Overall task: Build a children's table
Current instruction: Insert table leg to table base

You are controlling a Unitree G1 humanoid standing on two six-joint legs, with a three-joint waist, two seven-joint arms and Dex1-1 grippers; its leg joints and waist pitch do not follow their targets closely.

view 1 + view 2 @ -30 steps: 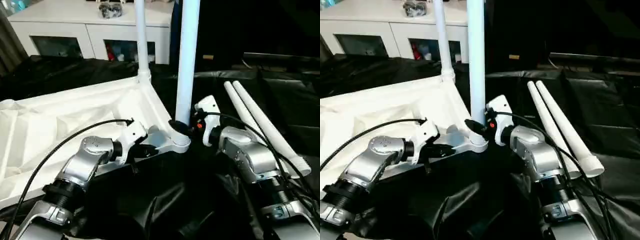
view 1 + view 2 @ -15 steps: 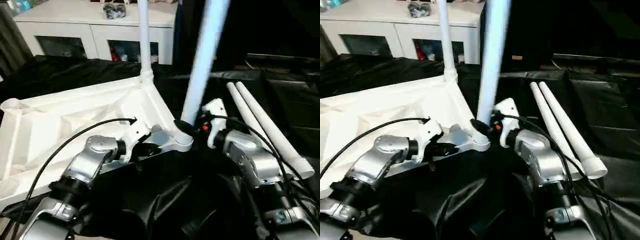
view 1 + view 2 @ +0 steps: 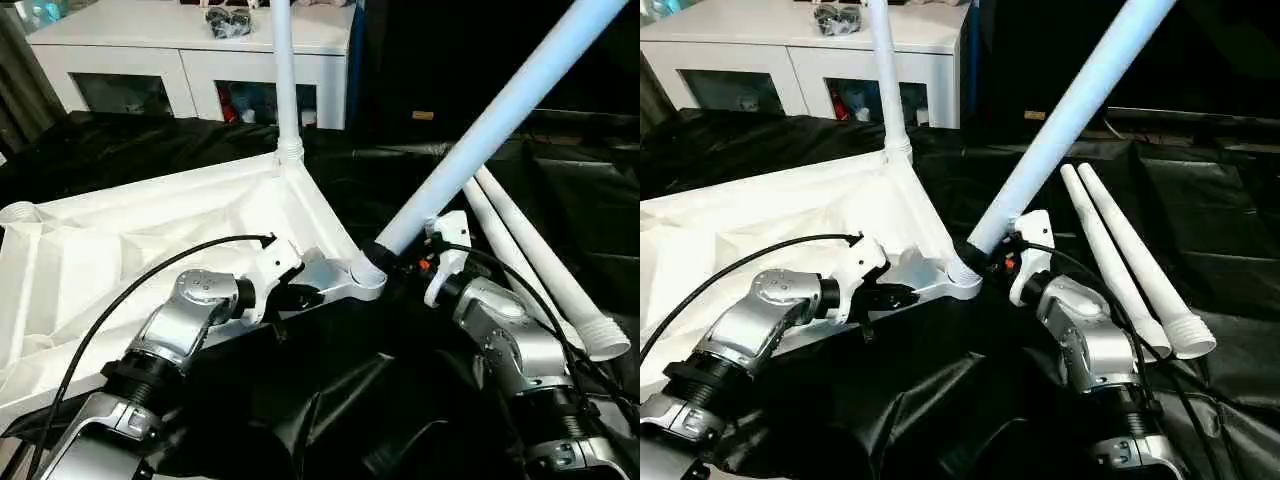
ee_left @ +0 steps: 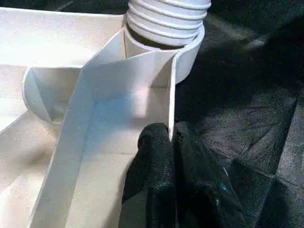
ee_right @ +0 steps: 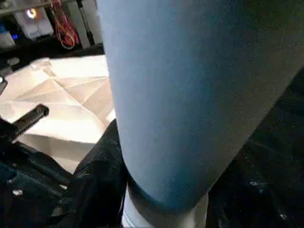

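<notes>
Lying upside down on black sheeting [image 3: 330,420], the tabletop [image 3: 120,250] shows its ribbed underside, its near right corner at the sheet's dark open stretch. One leg [image 3: 284,80] stands upright in the far right corner socket. A second leg [image 3: 490,125] leans steeply to the right, its threaded end resting at the near corner socket [image 3: 365,280] (not seated straight). Two spare legs [image 3: 1120,255] lie side by side on the sheeting just right of it, crowding the right arm's side. A white cabinet [image 3: 190,60] stands behind, well apart.

The left gripper [image 4: 172,142] reaches in from the near left, forearm slanting up, its fingers [image 4: 154,161] clenched on the tabletop's thin rim wall just beside the socket. The right gripper [image 3: 385,252] comes from the right, clamped around the leaning leg's lower end just above the socket.
</notes>
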